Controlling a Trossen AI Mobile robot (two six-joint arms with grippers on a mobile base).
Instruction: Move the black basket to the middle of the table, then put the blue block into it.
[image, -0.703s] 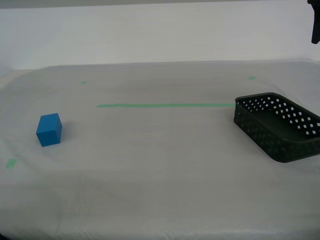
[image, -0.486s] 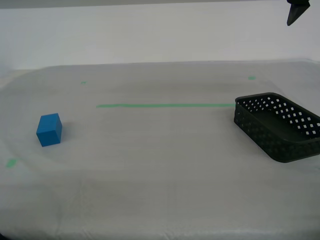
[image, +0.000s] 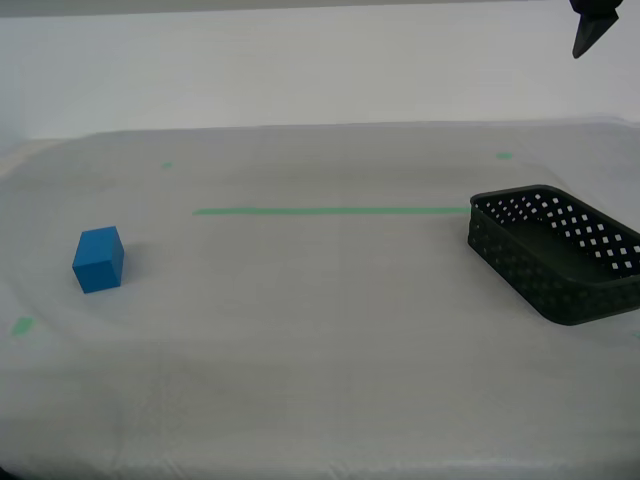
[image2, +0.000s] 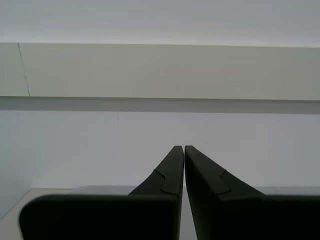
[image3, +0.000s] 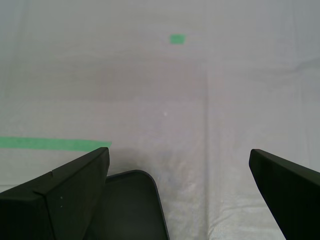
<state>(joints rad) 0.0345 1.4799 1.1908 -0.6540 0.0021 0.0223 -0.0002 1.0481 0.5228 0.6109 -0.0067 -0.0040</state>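
Perforated black basket (image: 556, 252), matte blue block (image: 98, 259), white cloth table (image: 320, 340)

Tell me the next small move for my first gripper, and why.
Probably lower my first gripper onto the black basket. Its jaws are wide open, the basket's corner shows right below them, and the basket still sits at the exterior view's right, far from the blue block.

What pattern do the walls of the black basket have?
The black basket has walls perforated with rows of small holes. The exterior view shows this best.
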